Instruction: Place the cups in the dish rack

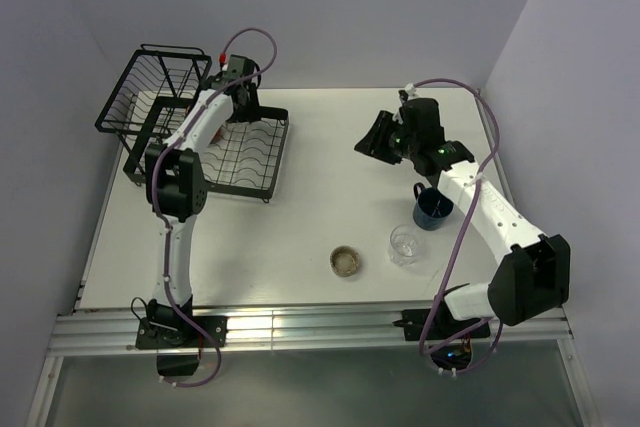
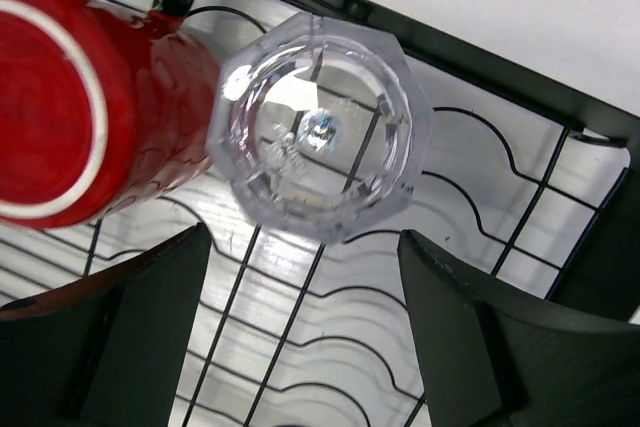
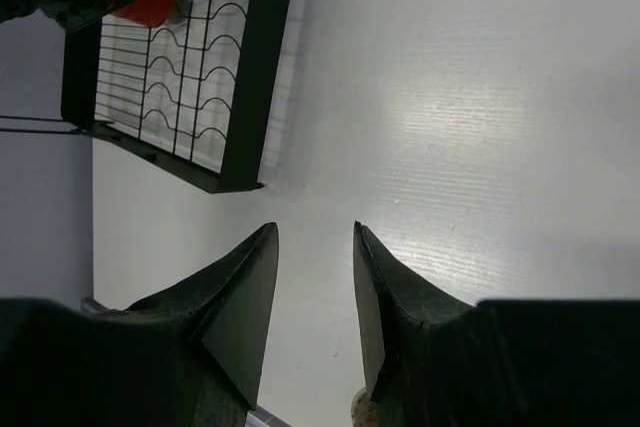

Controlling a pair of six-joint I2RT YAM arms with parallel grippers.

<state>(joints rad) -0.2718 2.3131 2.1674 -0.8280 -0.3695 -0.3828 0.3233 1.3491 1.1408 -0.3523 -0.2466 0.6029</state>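
Observation:
The black wire dish rack (image 1: 262, 162) stands at the far left, with its raised basket (image 1: 150, 87) behind. In the left wrist view a red mug (image 2: 60, 97) and a clear glass tumbler (image 2: 320, 127) sit side by side, bottoms up, on the rack's tray (image 2: 520, 177). My left gripper (image 2: 305, 277) is open and empty just above the tumbler; it also shows in the top view (image 1: 232, 75). The dark blue mug (image 1: 432, 209) and a second clear tumbler (image 1: 405, 244) stand on the table at the right. My right gripper (image 1: 378, 137) is open and empty, above the table beyond the blue mug.
A small round brownish disc (image 1: 346, 262) lies on the table near the front, left of the tumbler. The right wrist view shows the rack's near corner (image 3: 240, 77), a bit of the red mug (image 3: 150, 7) and bare white table below the open fingers (image 3: 250, 287).

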